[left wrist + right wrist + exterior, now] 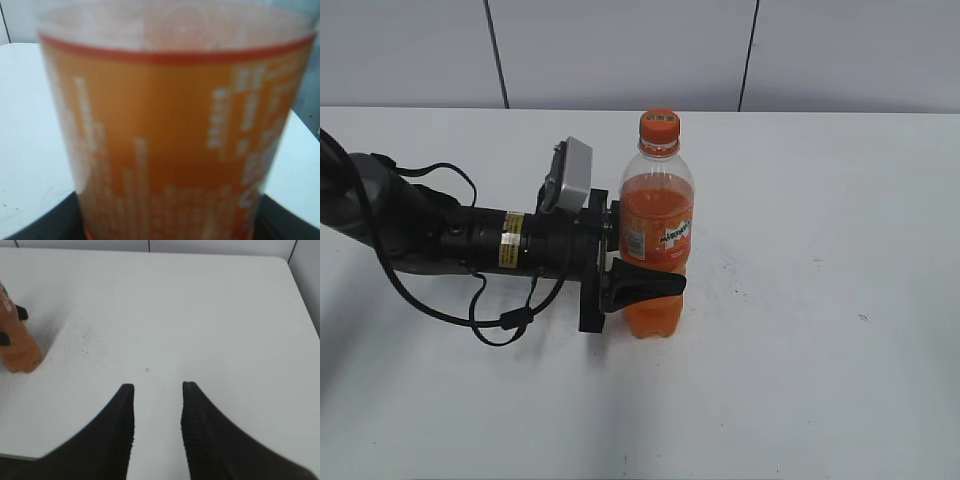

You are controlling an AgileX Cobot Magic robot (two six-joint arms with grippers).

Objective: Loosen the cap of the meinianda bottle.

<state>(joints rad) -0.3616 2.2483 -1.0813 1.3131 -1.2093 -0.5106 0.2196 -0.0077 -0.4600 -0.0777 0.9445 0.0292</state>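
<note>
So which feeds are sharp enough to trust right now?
Exterior view: sharp, even light, the tall clear plastic orange-drink bottle and small ribbed orange cap crisp. Left wrist view: label fills the frame, blurred. Right wrist view: white table clear, black right gripper fingers soft.

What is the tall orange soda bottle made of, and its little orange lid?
The tall orange soda bottle looks like clear, glossy plastic: the drink shows through and the empty neck is see-through. Its little orange lid looks like solid, opaque plastic, probably matte.
</note>
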